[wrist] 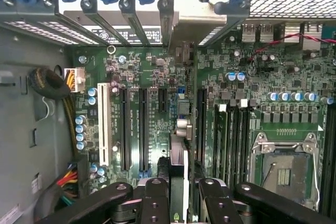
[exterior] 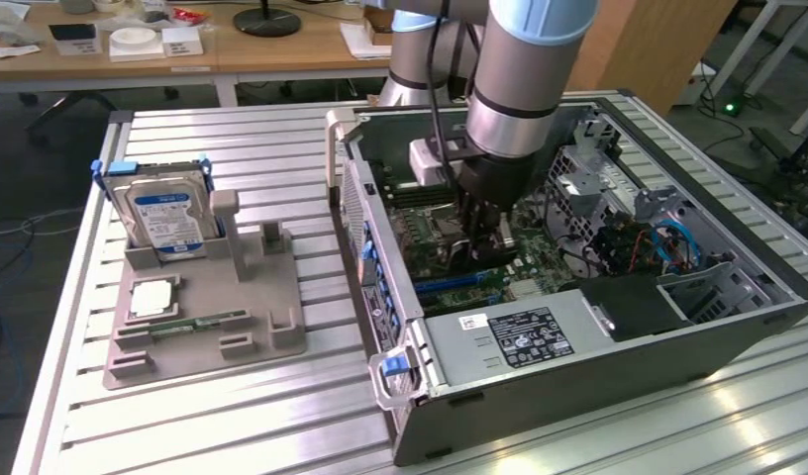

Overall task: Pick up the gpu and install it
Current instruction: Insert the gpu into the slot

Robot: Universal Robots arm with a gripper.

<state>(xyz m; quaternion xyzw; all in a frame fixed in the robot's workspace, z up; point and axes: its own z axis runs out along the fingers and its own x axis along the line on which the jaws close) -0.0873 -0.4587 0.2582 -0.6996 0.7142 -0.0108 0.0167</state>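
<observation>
My gripper (exterior: 490,237) reaches down into the open computer case (exterior: 721,327), low over the motherboard (wrist: 152,77). In the wrist view the gpu (wrist: 178,161) appears edge-on as a thin upright card between my black fingers (wrist: 156,195), and my gripper (wrist: 178,200) is shut on it. Its silver end bracket (wrist: 195,17) meets the rear slot openings under the blue latches. The card stands among the long black expansion slots (wrist: 143,129); I cannot tell whether its lower edge sits in one.
A CPU socket (wrist: 286,169) and memory slots (wrist: 231,135) lie beside the card. The power supply (exterior: 523,336) fills the case's near end. On the exterior view's left, a grey holder (exterior: 206,297) carries a hard drive (exterior: 166,218) and a memory stick (exterior: 199,323).
</observation>
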